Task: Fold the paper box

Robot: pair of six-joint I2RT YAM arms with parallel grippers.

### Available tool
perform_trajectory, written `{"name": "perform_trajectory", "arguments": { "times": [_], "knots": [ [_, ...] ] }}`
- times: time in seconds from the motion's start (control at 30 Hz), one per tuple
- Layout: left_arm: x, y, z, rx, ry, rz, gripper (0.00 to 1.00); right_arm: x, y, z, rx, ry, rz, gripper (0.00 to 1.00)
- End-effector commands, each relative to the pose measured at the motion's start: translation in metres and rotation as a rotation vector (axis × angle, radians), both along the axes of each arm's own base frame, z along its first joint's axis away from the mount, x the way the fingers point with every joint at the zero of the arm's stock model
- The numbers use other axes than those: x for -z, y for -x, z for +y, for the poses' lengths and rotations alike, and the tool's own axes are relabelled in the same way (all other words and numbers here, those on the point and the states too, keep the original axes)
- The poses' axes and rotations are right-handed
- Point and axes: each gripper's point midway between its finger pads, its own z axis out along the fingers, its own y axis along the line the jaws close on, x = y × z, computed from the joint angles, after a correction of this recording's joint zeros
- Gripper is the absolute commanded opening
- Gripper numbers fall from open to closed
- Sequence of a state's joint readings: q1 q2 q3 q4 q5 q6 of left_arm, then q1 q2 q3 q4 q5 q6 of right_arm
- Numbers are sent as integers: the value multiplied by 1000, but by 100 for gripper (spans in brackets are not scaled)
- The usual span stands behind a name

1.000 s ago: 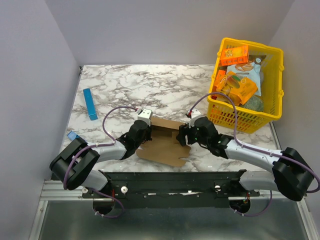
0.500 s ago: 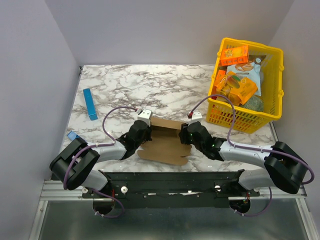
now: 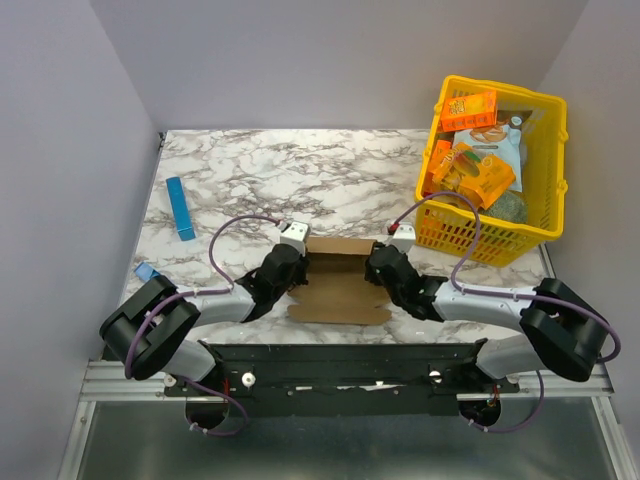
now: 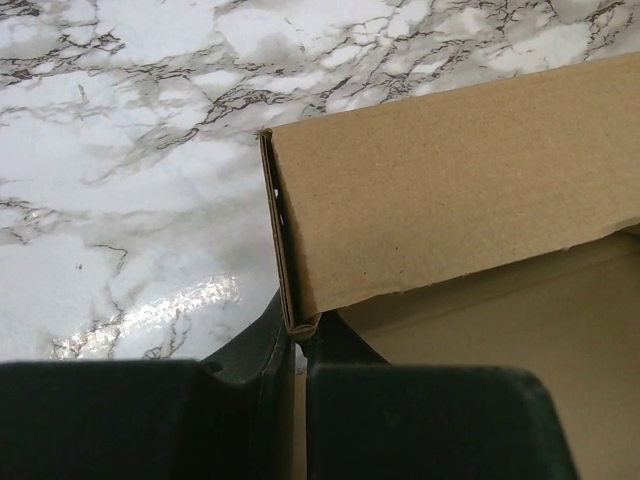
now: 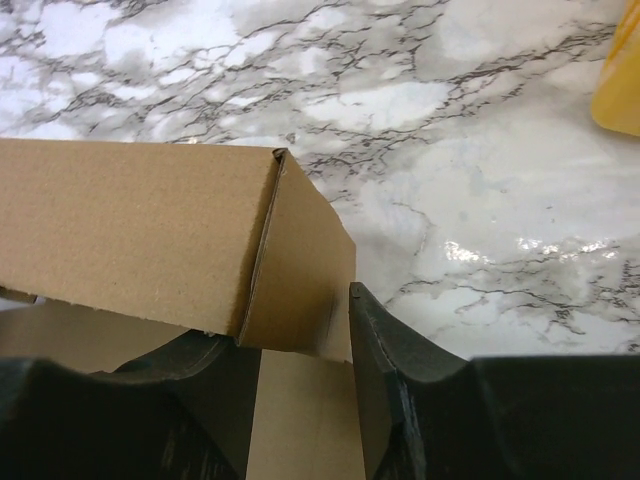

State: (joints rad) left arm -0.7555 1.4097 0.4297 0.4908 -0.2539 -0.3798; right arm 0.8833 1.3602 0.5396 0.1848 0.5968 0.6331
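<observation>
The brown cardboard paper box [image 3: 340,285], askew a second ago, now sits squared between the arms at the near edge of the white marbled table [image 3: 300,170], its far wall standing. The left gripper [image 4: 297,345] stays pinched tight on the left wall's thin edge. The right gripper [image 5: 300,345] has narrowed to half-closed around the right end flap. Whether it truly grips, I cannot tell. The walls seem to be taking shape.

A white marble-patterned tabletop [image 3: 330,180] sits boxed in by plain grey walls [image 3: 330,60] — soft glare glinting off its polished surface.
</observation>
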Motion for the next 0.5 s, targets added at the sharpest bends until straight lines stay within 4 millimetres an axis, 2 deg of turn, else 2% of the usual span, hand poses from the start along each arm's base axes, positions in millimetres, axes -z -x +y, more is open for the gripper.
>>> {"name": "perform_trajectory", "arguments": {
  "times": [0.0,0.17,0.33,0.4,0.47],
  "knots": [
    [-14,-2,-8,-10,37,-31,0,0,-11,-42,218,84,-48,46],
    [-15,1,-15,9,42,-29,0,-4,-15,-39,210,84,-78,45],
    [-16,3,-20,20,39,-32,0,-6,-18,-39,201,97,-97,33],
    [-17,3,-22,22,42,-34,0,-4,-18,-40,207,99,-95,33],
    [-17,4,-24,28,43,-33,0,-3,-18,-41,216,97,-97,39]
  ]
}}
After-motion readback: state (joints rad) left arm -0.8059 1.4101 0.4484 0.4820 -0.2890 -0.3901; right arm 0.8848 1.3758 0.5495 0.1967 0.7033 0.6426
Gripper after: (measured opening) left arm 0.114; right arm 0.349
